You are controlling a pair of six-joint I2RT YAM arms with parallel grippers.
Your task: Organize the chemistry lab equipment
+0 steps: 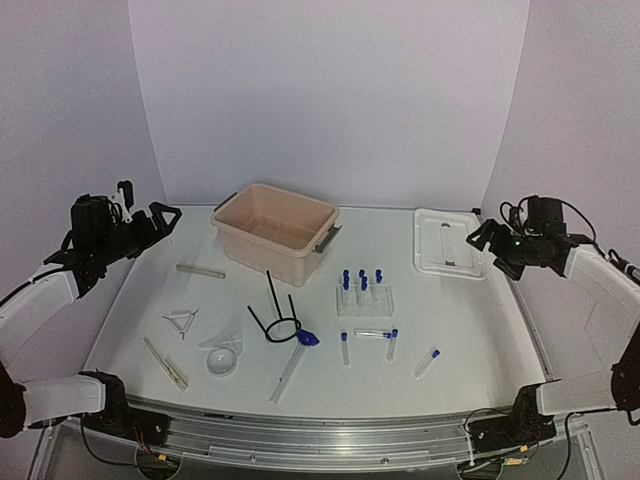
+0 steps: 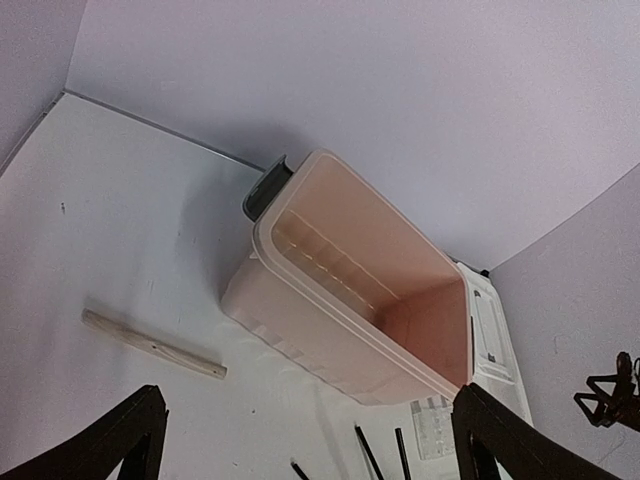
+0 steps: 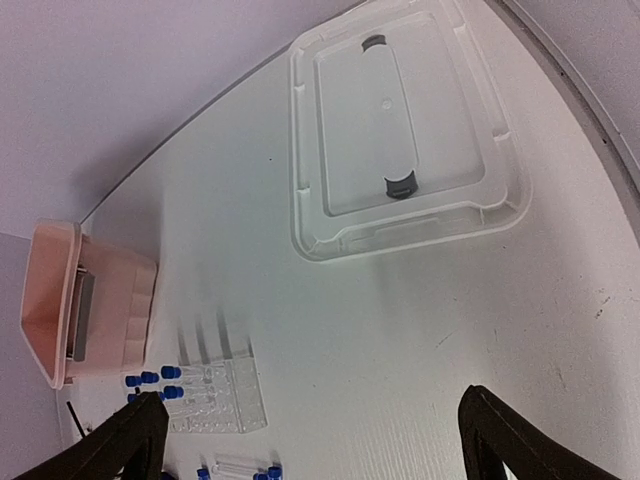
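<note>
A: Which claw goes for the loose blue-capped tubes?
B: The right gripper, I think. It is nearer. Its jaws are wide apart, holding nothing.
A: Where are the tubes?
B: Flat on the table, just in front of the tube rack, closer to the robot and left of that claw. The closest one lies slanted.
A: And the left gripper?
B: Apart too, empty, far off.

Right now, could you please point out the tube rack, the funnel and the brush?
tube rack point(image 1: 364, 299), top view, clear body.
funnel point(image 1: 222, 358), top view, round mouth.
blue-tipped brush point(image 1: 308, 339), top view, blue tip.
</note>
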